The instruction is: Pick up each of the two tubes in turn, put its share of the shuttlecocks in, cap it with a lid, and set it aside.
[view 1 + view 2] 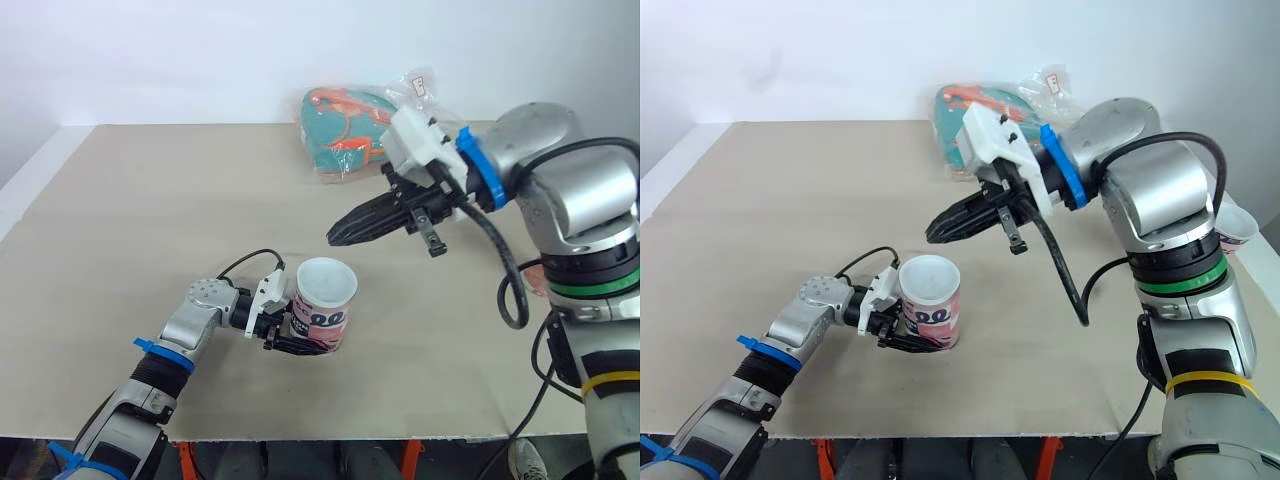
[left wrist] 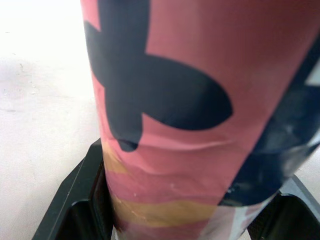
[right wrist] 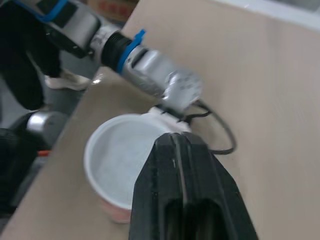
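Note:
A short pink tube with dark markings stands upright on the tan table, and a white lid covers its top. My left gripper is shut on the tube's lower part, its black fingers against both sides. My right gripper hangs shut in the air just above and behind the tube, with nothing in it. From the right wrist view, its closed tips hover over the lid. A second pink tube peeks out past the right arm at the table's right side.
A clear plastic bag of teal and orange items lies at the back of the table, behind the right gripper. The table's front edge runs close below the held tube. Bare tabletop stretches to the left.

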`<state>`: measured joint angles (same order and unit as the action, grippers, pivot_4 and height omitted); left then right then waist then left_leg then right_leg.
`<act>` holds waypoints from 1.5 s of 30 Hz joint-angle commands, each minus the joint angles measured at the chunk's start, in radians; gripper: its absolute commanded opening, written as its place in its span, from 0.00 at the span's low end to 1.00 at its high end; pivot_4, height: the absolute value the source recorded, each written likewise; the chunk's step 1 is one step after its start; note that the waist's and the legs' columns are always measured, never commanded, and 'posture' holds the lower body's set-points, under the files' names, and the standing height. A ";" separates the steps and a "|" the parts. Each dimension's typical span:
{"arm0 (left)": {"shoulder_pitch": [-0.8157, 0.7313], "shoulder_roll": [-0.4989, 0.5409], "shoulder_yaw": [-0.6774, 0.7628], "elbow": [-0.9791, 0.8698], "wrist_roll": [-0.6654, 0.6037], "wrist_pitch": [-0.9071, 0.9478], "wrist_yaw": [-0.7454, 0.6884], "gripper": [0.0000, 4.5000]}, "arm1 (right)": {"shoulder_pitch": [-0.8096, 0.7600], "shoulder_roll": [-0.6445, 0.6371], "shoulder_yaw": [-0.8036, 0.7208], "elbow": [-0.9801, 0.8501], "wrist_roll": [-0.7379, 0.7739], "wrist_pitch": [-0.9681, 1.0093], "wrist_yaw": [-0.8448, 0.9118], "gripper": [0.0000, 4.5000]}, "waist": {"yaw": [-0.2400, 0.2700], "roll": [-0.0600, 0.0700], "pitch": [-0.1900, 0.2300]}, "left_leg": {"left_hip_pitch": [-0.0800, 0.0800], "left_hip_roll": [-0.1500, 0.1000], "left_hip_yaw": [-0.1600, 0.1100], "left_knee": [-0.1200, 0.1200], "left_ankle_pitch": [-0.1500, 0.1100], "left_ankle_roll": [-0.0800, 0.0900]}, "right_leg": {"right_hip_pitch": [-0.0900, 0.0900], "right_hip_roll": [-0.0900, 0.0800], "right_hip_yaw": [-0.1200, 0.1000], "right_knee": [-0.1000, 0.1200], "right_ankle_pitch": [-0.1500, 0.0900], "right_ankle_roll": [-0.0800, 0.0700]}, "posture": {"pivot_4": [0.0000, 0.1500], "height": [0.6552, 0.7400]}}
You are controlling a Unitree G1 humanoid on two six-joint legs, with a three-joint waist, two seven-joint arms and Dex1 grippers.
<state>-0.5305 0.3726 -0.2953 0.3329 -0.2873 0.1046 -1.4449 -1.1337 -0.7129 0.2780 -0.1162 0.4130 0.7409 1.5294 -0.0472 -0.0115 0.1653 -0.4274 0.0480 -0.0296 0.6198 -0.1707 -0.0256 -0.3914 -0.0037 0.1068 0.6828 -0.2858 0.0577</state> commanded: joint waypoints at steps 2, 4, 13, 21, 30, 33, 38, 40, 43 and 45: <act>0.009 0.009 -0.019 0.027 0.038 0.005 0.011 0.62 | -0.008 -0.009 0.033 -0.036 0.004 -0.019 0.029 0.01 | 0.000 0.000 0.000 | 0.000 0.000 0.000 0.000 0.000 0.000 | 0.000 0.000 0.000 0.000 0.000 0.000 | 1.00 0.99; 0.009 0.009 -0.018 0.028 0.039 0.003 0.013 0.62 | -0.009 -0.002 0.062 -0.038 -0.004 -0.022 0.027 0.01 | 0.000 0.000 0.000 | -0.001 0.000 0.000 0.000 0.000 0.000 | 0.000 0.000 0.000 0.000 0.000 0.000 | 1.00 0.99; 0.007 0.004 -0.014 0.034 0.042 -0.010 0.027 0.62 | -0.037 0.037 0.189 -0.034 -0.006 0.010 0.065 0.01 | 0.000 0.000 0.000 | -0.001 0.000 0.000 0.000 0.000 0.000 | -0.001 0.000 0.000 0.000 0.000 0.000 | 1.00 0.99; 0.012 0.006 -0.014 0.028 0.039 -0.005 0.032 0.62 | 0.008 0.018 0.411 -0.022 -0.232 -0.155 0.063 0.01 | 0.000 0.000 -0.001 | 0.000 0.000 0.000 0.000 0.000 0.000 | 0.000 0.000 -0.001 0.000 0.000 0.000 | 1.00 0.99; 0.022 0.007 -0.013 0.014 0.031 -0.006 0.043 0.62 | 0.043 0.037 0.237 -0.006 -0.172 -0.241 0.038 0.01 | -0.001 -0.011 -0.011 | 0.012 0.000 0.001 0.000 0.000 -0.001 | 0.006 -0.002 -0.001 0.000 -0.003 -0.006 | 1.00 0.99; 0.026 0.004 -0.009 0.008 0.025 -0.006 0.047 0.62 | 0.041 0.037 0.171 -0.004 -0.125 -0.218 0.036 0.01 | 0.000 -0.010 -0.011 | 0.011 0.000 0.002 -0.001 0.000 -0.001 | 0.005 -0.003 0.000 0.000 -0.002 -0.006 | 1.00 0.99; 0.027 -0.018 -0.008 0.011 0.028 -0.017 0.069 0.62 | 0.041 -0.019 -0.030 0.007 0.009 -0.090 -0.012 0.30 | 0.007 -0.009 -0.009 | -0.001 -0.001 0.000 0.000 0.000 -0.001 | 0.000 -0.002 -0.001 0.000 0.000 -0.002 | 1.00 0.99; 0.026 -0.027 -0.006 0.010 0.025 -0.014 0.075 0.62 | 0.068 -0.056 -0.088 -0.018 0.046 -0.053 -0.027 0.54 | 0.013 -0.009 -0.008 | -0.004 -0.001 -0.001 0.000 0.000 -0.001 | -0.002 -0.003 -0.001 -0.001 0.001 -0.003 | 1.00 0.99; 0.024 -0.036 -0.010 0.008 0.032 -0.027 0.080 0.62 | 0.113 -0.102 -0.189 -0.054 0.107 0.003 -0.070 0.79 | 0.014 -0.009 -0.008 | -0.004 -0.002 -0.001 -0.001 -0.001 -0.001 | -0.002 -0.003 -0.001 -0.003 0.000 -0.003 | 1.00 0.99; 0.022 -0.044 -0.011 0.000 0.033 -0.047 0.081 0.80 | 0.168 -0.135 -0.293 -0.109 0.168 0.047 -0.114 0.98 | 0.013 -0.007 -0.007 | -0.004 -0.002 -0.001 -0.001 -0.001 -0.001 | -0.002 -0.003 -0.002 -0.002 -0.001 -0.001 | 1.00 0.99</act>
<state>-0.5134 0.3317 -0.2984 0.3328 -0.2782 0.0674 -1.3796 -0.9791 -0.8221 0.0877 -0.1586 0.5200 0.7563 1.4492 -0.0337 -0.0186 0.1585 -0.4314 0.0464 -0.0298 0.6191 -0.1719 -0.0268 -0.3943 -0.0065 0.1061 0.6804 -0.2872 0.0579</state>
